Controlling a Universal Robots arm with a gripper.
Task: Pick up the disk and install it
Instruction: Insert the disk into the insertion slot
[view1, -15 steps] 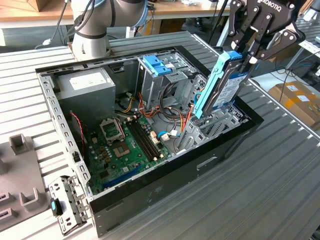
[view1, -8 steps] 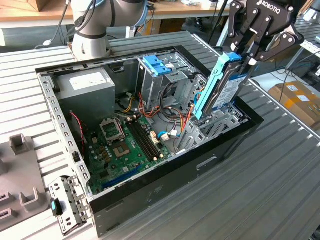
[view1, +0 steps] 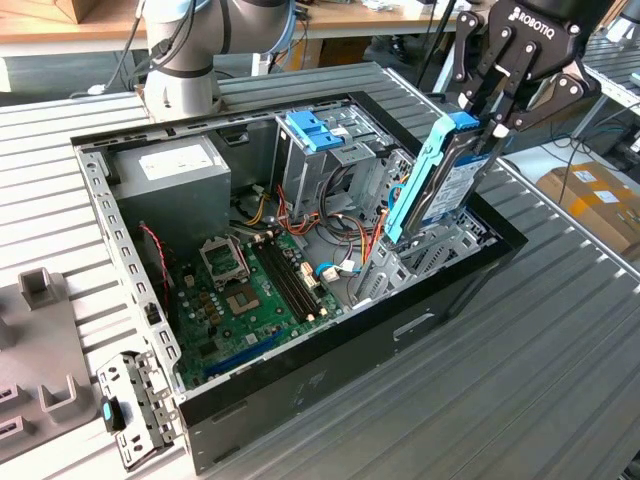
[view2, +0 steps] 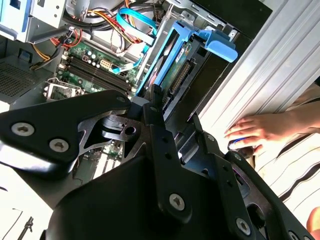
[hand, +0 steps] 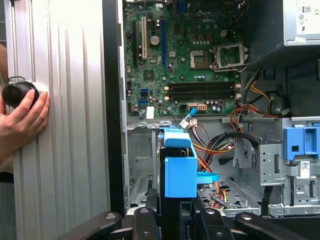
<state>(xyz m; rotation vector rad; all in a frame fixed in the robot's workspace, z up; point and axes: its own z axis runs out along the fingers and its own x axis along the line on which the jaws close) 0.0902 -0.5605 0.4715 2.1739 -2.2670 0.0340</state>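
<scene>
The disk (view1: 452, 188) is clamped at its upper end by the pincer (view1: 498, 118), whose black fingers are closed on its two flat faces. The disk is held on edge and tilted. Its blue rails (view1: 418, 190) are turned toward the inside of the open case (view1: 330, 372). Its lower end is sunk below the rim of the case, among the metal bay walls at the corner that lies at three o'clock of the case in the exterior view. Whether that end is seated in a bay cannot be told.

The case is laid on its side on the ribbed table (view1: 560, 340), with the motherboard (view1: 250, 290) exposed. A grey box (view1: 170, 170) with a white sticker is seen at ten o'clock of the motherboard, and a metal cage (view1: 318, 140) with a blue cap at one o'clock, just beside the disk. The base of the arm (view1: 180, 60) is mounted at eleven o'clock of the case.

In the second wrist view the disk (view2: 176, 75) is seen past the pincer (view2: 156, 97), and a hand (view2: 255, 132) is laid on the table outside the case. In the first wrist view the rail end of the disk (hand: 178, 172) is held over the bay, and a black round thing (hand: 17, 93) is gripped by a hand (hand: 22, 122) against the table (hand: 65, 100).
</scene>
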